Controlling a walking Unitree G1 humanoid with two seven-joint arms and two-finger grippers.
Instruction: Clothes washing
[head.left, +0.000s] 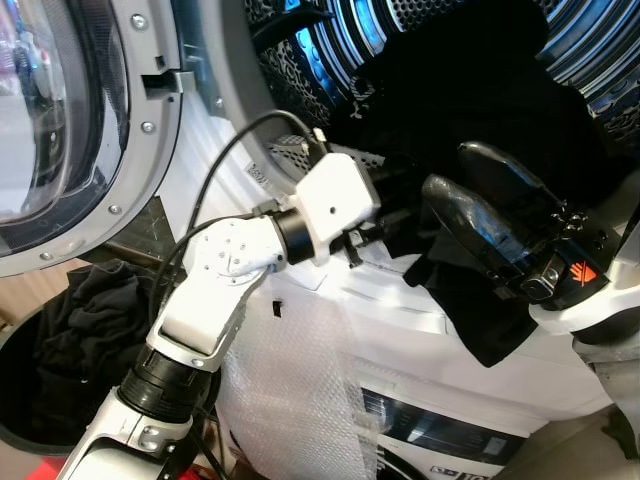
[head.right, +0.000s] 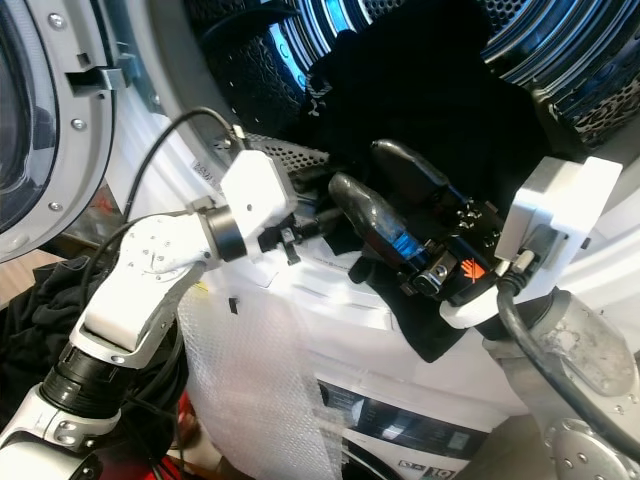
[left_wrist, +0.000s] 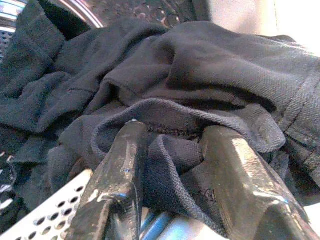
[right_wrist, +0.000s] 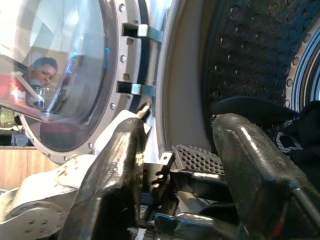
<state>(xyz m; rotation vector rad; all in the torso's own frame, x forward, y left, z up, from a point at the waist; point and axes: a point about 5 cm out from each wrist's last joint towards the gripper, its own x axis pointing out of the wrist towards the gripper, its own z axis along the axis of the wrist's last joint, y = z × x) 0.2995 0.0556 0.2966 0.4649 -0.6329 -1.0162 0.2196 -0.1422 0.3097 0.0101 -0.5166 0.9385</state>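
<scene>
A black garment (head.left: 480, 320) spills out of the washing machine drum (head.left: 400, 25) and hangs over its lower lip. My left gripper (left_wrist: 172, 132) reaches into the drum mouth from the left and stands open. A fold of the dark cloth (left_wrist: 165, 165) lies between its fingers (left_wrist: 120, 170). In the eye views its fingertips are buried behind the cloth. My right gripper (head.left: 452, 168) hovers just in front of the garment at the drum mouth. It is open with nothing between its fingers (right_wrist: 120, 165).
The round glass door (head.left: 60, 120) is swung open to the left, with a person reflected in its glass (right_wrist: 42, 75). A dark basket of black clothes (head.left: 70, 320) sits on the floor at lower left. Bubble wrap (head.left: 300, 400) covers the machine's white front.
</scene>
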